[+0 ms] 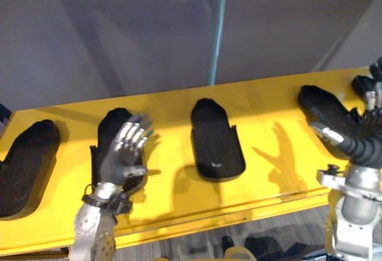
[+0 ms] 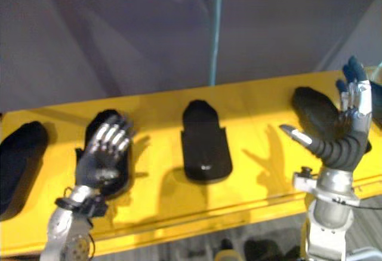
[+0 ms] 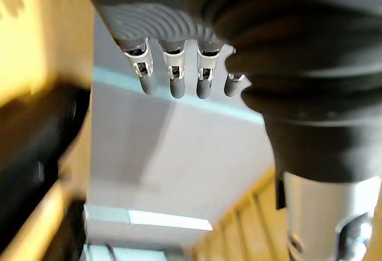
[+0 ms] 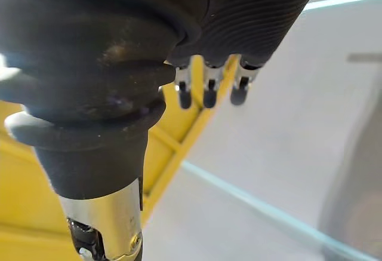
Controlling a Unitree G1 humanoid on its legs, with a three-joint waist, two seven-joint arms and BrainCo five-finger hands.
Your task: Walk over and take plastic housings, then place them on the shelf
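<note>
– Holding anything?
– No. My left hand [image 1: 122,153] and right hand [image 2: 343,135] are open, empty. A long black plastic housing [image 1: 110,122] lies on the yellow table [image 1: 268,123] by my left hand. I should lower slowly and grip its sides.

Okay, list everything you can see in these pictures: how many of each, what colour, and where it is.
plastic housings: five, black, lying in a row along the yellow surface, one at the far left, one behind the left hand, one in the middle, one by the right hand, one at the right end.
yellow surface: one, yellow, stretching across in front of the robot.
wall: grey, beyond the yellow surface.
wall line: one, pale blue-green, running up the wall behind the middle housing.
left hand: one, silver fingers with dark tips, open, raised over the second housing from the left.
right hand: one, dark cover and silver fingers, open, raised by the second housing from the right.
</note>
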